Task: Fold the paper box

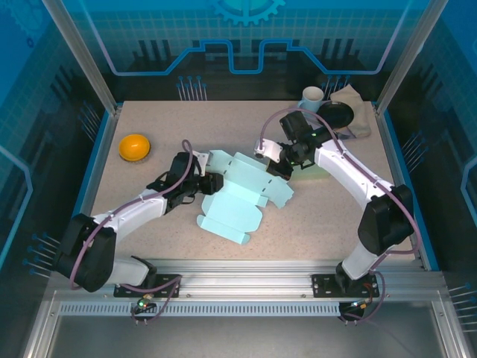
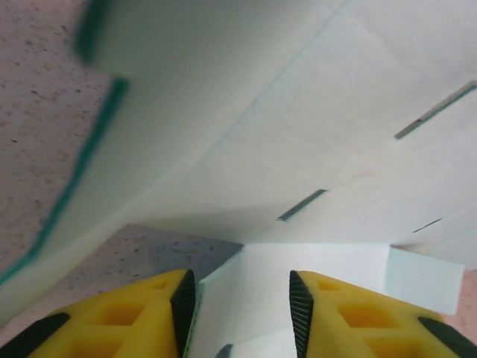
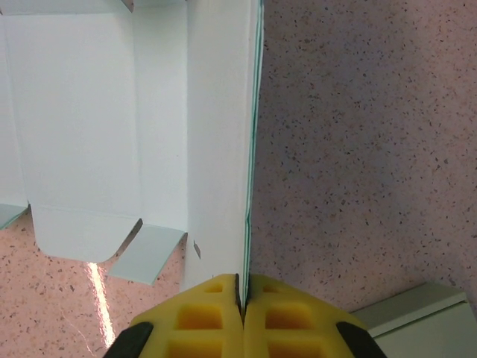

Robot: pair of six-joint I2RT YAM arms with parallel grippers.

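From above, the paper box [image 1: 242, 198] lies mostly flat and unfolded in the middle of the table [image 1: 156, 239], a pale blue sheet with flaps spread out between the two arms. The left gripper [image 1: 212, 183] sits at the sheet's left edge and the right gripper [image 1: 279, 165] at its far right edge. An orange bowl [image 1: 135, 146] stands well apart on the left of the table. A white cup [image 1: 312, 97], a black dish [image 1: 335, 114] and a folded cloth [image 1: 356, 108] are grouped in the far right corner. From the left wrist, the left gripper [image 2: 237, 313] has its jaws standing apart, and a pale flap of the paper box [image 2: 298, 149] lies in the gap between the yellow fingers [image 2: 127, 317]. A larger panel rises close in front. From the right wrist, the right gripper [image 3: 242, 313] is closed tight on the edge of an upright panel of the paper box [image 3: 216, 112]. That panel is seen edge-on, with the rest of the sheet spreading to the left over the speckled table [image 3: 358, 149].
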